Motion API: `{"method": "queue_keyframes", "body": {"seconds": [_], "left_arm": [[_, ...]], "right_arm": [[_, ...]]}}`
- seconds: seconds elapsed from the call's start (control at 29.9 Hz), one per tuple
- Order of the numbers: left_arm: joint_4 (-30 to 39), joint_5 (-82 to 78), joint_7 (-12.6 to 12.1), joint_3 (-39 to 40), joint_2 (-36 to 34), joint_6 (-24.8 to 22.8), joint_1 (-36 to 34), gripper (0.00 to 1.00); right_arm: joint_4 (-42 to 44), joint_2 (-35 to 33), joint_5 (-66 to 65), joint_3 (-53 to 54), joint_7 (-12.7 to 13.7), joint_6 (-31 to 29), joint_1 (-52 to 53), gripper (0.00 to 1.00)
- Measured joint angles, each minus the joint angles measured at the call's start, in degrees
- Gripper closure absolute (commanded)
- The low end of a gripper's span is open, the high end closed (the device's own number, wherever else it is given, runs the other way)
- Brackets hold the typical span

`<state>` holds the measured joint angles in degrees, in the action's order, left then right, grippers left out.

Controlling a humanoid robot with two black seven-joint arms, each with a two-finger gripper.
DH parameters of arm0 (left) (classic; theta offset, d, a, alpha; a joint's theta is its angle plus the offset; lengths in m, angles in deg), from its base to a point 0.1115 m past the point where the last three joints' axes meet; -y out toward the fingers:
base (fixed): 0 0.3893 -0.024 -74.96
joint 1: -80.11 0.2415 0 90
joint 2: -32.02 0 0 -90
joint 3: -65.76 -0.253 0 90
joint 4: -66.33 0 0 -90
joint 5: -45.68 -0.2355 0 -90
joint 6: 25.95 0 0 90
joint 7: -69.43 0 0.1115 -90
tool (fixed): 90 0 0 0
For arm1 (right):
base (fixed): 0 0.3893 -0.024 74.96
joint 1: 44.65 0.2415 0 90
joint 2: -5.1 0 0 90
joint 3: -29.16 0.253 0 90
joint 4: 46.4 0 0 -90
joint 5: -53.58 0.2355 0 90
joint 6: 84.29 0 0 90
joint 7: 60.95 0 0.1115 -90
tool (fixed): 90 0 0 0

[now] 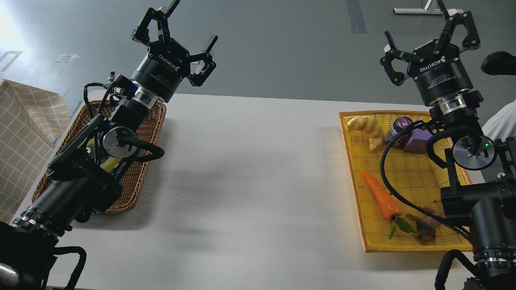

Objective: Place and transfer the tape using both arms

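My left gripper is open and empty, raised above the far left edge of the white table. My right gripper is open and empty, raised above the far end of the yellow tray. A yellow thing lies in the brown wicker basket, mostly hidden behind my left arm. It may be the tape, but I cannot tell. No tape shows anywhere else.
The yellow tray at the right holds an orange carrot, a yellow croissant-like piece, a small jar, a purple block and a brown piece. A checked cloth lies at the far left.
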<state>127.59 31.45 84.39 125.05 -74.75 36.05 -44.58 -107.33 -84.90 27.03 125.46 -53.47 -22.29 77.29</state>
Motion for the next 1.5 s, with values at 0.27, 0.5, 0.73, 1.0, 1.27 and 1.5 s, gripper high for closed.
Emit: {"method": "queue_keyframes", "body": {"seconds": [0.27,0.5,0.73,1.0,1.27,1.5], "left_arm": [[0.00,0.04,-0.10,0.27,-0.39,0.00,-0.14,0.02],[0.14,0.10,0.23,0.73,-0.44,0.00,-0.14,0.02],[0.51,0.12,0.33,0.87,-0.04,0.00,-0.13,0.02],[0.61,0.16,0.34,1.01,0.23,0.00,-0.04,0.02],[0.62,0.17,0.42,1.09,0.19,0.00,0.10,0.02],[0.62,0.17,0.42,1.10,0.22,0.00,0.39,0.02]], "right_arm": [[0.03,0.00,0.00,-0.17,0.00,0.00,-0.20,0.00],[0.03,0.00,0.00,-0.28,0.00,0.00,-0.50,0.00],[0.03,0.00,0.00,-0.31,0.00,0.00,-0.55,0.00],[0.03,0.00,0.00,-0.31,0.00,0.00,-0.59,0.00],[0.00,0.00,0.00,-0.25,0.06,0.00,-0.70,0.00],[-0.10,0.00,0.06,-0.26,0.06,0.00,-0.74,0.00]]}}
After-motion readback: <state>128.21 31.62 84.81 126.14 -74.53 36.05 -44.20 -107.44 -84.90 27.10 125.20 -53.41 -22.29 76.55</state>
